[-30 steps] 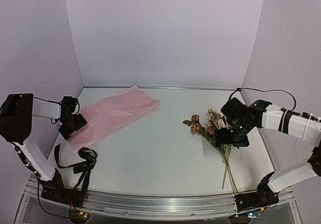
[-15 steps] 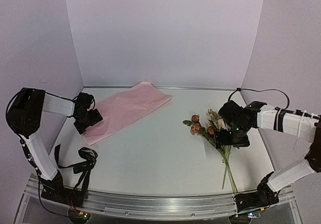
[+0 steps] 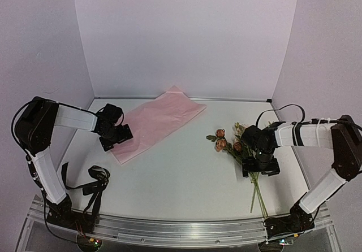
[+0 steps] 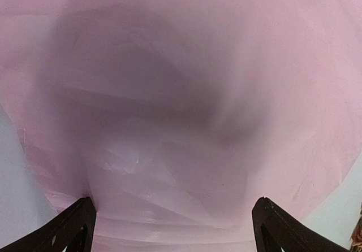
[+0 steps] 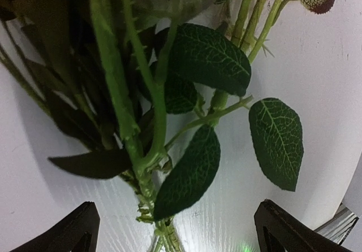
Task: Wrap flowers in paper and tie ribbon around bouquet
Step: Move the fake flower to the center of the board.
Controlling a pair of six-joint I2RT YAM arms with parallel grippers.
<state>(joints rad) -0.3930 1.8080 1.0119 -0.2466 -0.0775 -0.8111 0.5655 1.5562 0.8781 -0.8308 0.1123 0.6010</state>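
Standing wide and released, the left jaws bracket the crinkled pale pink paper sheet, while the right jaws, equally released, bracket the thin green stems of the dusty-pink rose bunch.

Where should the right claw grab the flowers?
The stems, just below the leaves, coming straight down with the right claw open across them. The flowers lie flat on the table, and there the stems run close together as a narrow bundle. The heads are spread out and probably fragile.
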